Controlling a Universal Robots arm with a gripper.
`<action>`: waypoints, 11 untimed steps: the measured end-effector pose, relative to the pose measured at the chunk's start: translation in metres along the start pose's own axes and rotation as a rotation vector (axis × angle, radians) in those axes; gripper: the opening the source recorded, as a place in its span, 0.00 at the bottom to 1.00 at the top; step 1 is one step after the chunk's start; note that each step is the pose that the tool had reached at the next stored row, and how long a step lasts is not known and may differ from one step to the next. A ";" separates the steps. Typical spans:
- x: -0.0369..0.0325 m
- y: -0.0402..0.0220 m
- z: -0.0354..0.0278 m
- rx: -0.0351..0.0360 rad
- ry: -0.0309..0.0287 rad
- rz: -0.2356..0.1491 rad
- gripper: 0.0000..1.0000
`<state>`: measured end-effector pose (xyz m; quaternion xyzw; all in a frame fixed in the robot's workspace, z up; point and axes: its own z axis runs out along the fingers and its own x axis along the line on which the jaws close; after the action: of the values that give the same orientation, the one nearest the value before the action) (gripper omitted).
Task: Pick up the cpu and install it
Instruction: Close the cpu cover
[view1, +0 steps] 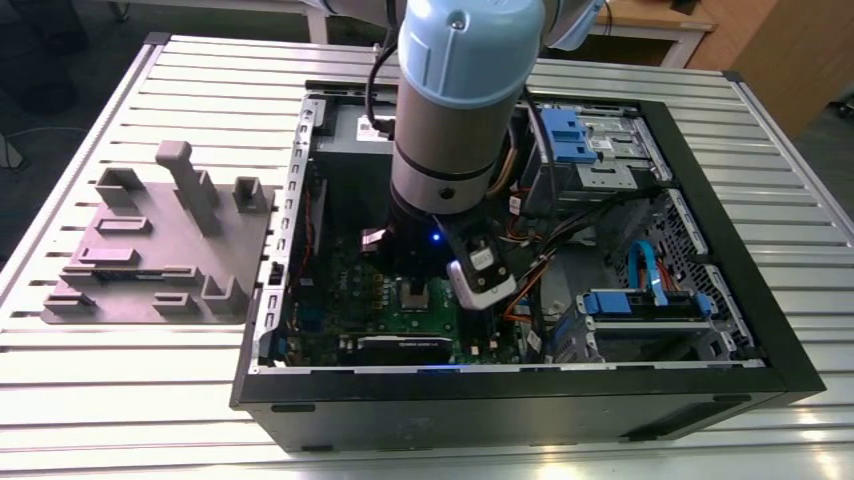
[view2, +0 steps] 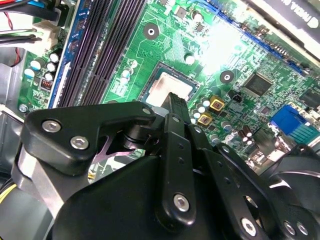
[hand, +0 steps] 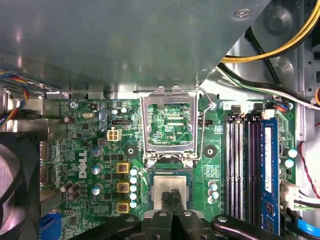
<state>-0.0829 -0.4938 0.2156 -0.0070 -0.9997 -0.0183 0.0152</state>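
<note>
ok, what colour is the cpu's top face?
The cpu top is silver-grey metal with a paler rim. It shows best in the first wrist view.

The arm (view1: 447, 130) is a thick grey tube topped, far above the fingers (hand: 167, 202), by a glossy pale-blue cap (view1: 467, 40), with a small blue light (view1: 437, 238) and a white-and-black camera block (view1: 481, 280) nearer them. The gripper (hand: 172, 192) is matt black: two narrow flat fingers, close behind them broad rounded link plates (view2: 100, 122) pinned with silver socket screws (view2: 80, 143), and further back a grey metal flange (view2: 27, 175). The finger in the second wrist view has small round holes along its spine and one silver screw at its near end.
</note>
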 end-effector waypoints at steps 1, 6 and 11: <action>0.0000 0.0000 -0.0004 -0.0001 0.0000 0.000 0.10; 0.0001 0.0001 -0.0017 -0.0001 0.0000 0.000 0.10; 0.0001 0.0001 -0.0028 0.0000 -0.0001 0.000 0.10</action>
<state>-0.0829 -0.4938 0.2183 -0.0071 -0.9997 -0.0183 0.0152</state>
